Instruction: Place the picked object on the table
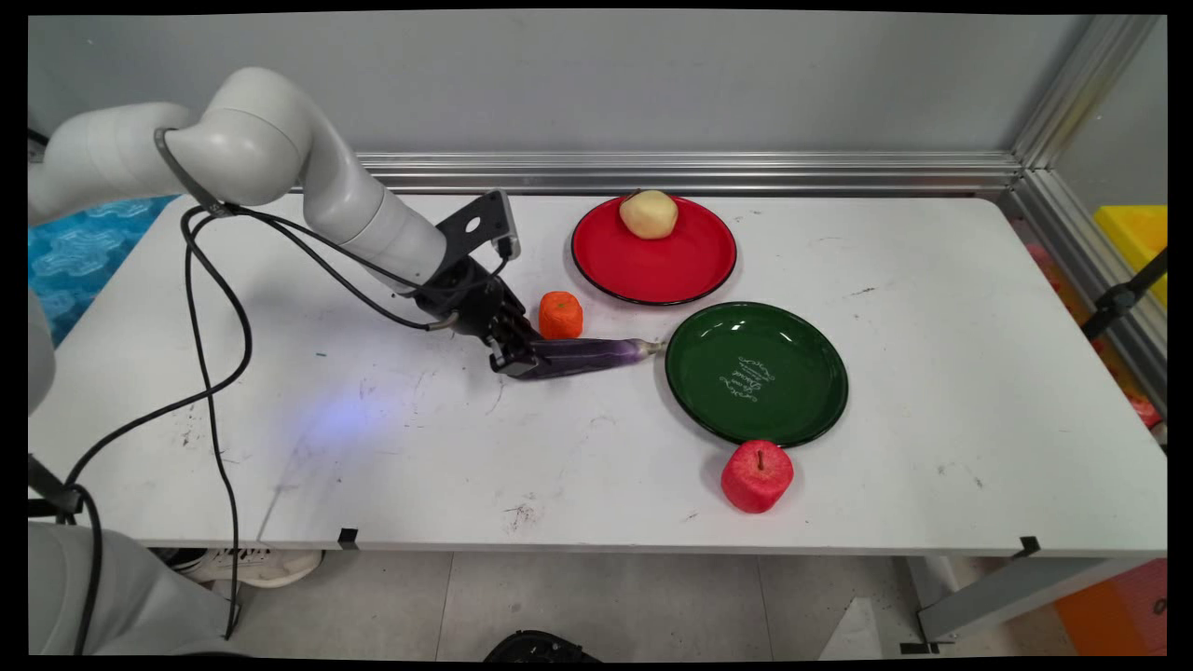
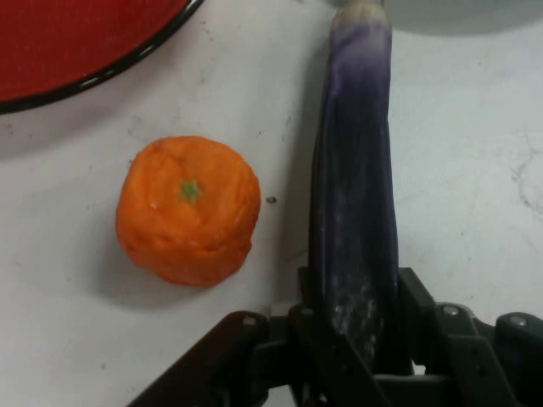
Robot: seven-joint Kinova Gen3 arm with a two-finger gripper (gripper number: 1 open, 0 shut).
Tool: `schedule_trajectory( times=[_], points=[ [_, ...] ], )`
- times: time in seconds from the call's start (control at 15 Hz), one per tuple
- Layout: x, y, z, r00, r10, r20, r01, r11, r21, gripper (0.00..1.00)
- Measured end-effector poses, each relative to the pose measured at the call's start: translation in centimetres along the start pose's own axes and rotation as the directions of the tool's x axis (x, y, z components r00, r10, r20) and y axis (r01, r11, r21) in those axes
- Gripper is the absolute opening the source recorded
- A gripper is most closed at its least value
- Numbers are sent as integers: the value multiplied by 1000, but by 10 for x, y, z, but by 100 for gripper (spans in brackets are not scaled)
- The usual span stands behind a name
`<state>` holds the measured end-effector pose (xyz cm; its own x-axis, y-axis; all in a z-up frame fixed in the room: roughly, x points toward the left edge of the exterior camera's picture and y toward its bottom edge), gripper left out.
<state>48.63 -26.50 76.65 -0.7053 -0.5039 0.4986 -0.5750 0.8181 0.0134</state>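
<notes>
The black two-finger gripper is closed on the long purple eggplant — lying on the white worktop — beside a soft orange tangerine.

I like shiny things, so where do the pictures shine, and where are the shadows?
Main view: lamp glare streaks the green plate, and the apple throws a soft shadow on the table. Hand view: the orange casts a faint shadow, and the eggplant shows a dull sheen above the tool.
</notes>
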Motion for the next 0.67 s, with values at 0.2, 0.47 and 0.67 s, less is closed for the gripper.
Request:
schedule_trajectory(
  times=[0.2,0.47,0.67],
  points=[
    [0,-2,2,1000,3,2,-3,1000,-3,0],
    [-1,-3,4,1000,5,5,-5,1000,-6,100],
    [0,-5,4,1000,6,9,-6,1000,-6,100]
  ],
)
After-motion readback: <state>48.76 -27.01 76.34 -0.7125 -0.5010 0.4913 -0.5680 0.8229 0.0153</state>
